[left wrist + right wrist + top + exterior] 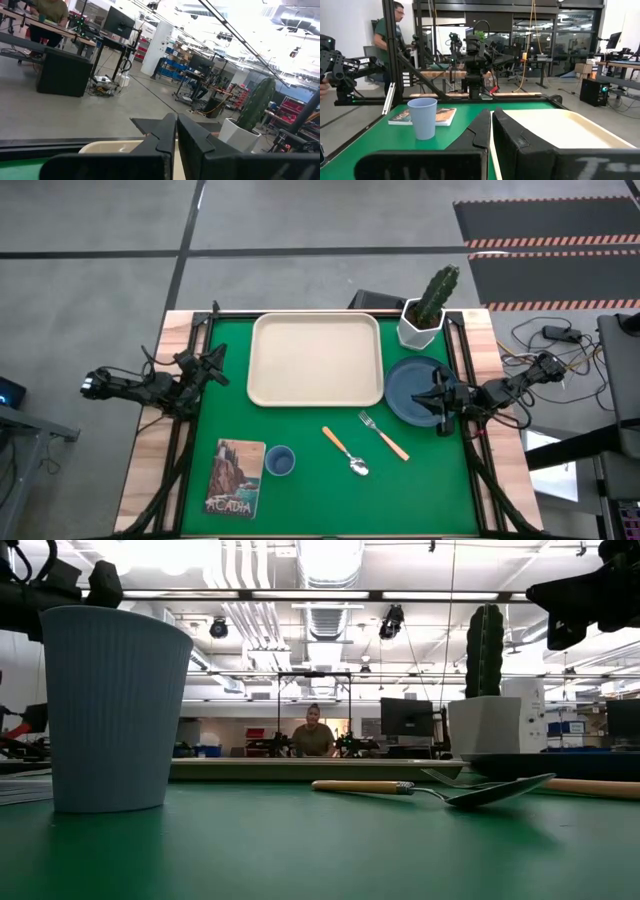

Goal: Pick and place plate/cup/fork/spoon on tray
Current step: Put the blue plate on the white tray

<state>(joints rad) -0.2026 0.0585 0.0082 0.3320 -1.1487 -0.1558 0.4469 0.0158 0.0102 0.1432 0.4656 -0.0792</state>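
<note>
Since nothing is gripped yet, both tools are kept closed and empty: right tool (437,399) over the plate (412,390) beside the bare tray (315,360), left tool (214,366) parked at the surface's edge.

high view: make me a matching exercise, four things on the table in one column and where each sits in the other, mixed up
Things:
1. cup
2. plate
3. cactus pot
4. spoon

Places:
A. under the right gripper, beside the tray
B. next to the book, near the table's front edge
C. back right corner of the green mat
D. just left of the fork, in front of the tray

Pairs: 1-B, 2-A, 3-C, 4-D
</note>
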